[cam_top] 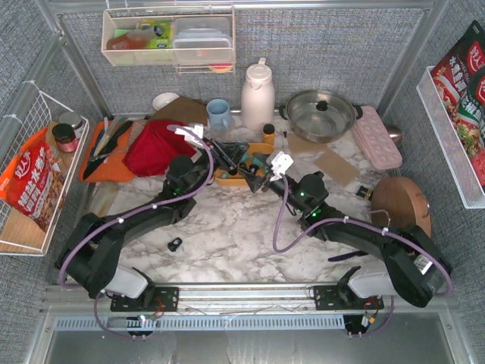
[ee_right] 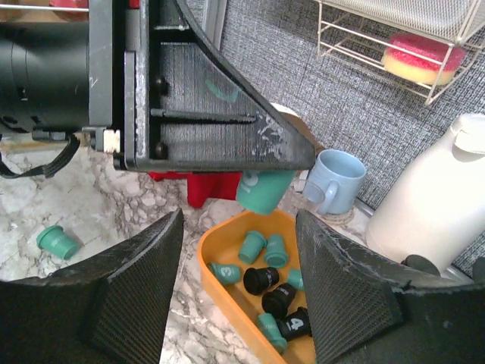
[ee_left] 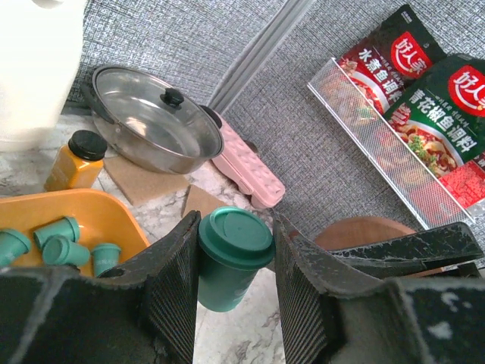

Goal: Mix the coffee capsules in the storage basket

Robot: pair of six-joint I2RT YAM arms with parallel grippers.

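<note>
The orange-yellow storage basket (cam_top: 227,180) sits mid-table; it also shows in the right wrist view (ee_right: 220,284) and the left wrist view (ee_left: 83,205). Several teal capsules (ee_right: 254,244) and a few black capsules (ee_right: 261,279) lie in it. My left gripper (cam_top: 241,158) is shut on one teal capsule (ee_left: 231,258), held above the basket's edge; that capsule (ee_right: 265,189) hangs below the left fingers (ee_right: 212,98) in the right wrist view. My right gripper (ee_right: 239,227) is open and empty, high above the basket. One teal capsule (ee_right: 57,241) lies loose on the marble.
A red cloth (cam_top: 155,148) lies left of the basket; a blue mug (cam_top: 219,114) and white thermos (cam_top: 258,95) stand behind it. A steel pot (cam_top: 318,114), pink tray (cam_top: 377,136) and yellow jar (ee_left: 76,159) are to the right. A small black item (cam_top: 175,243) lies on the near marble.
</note>
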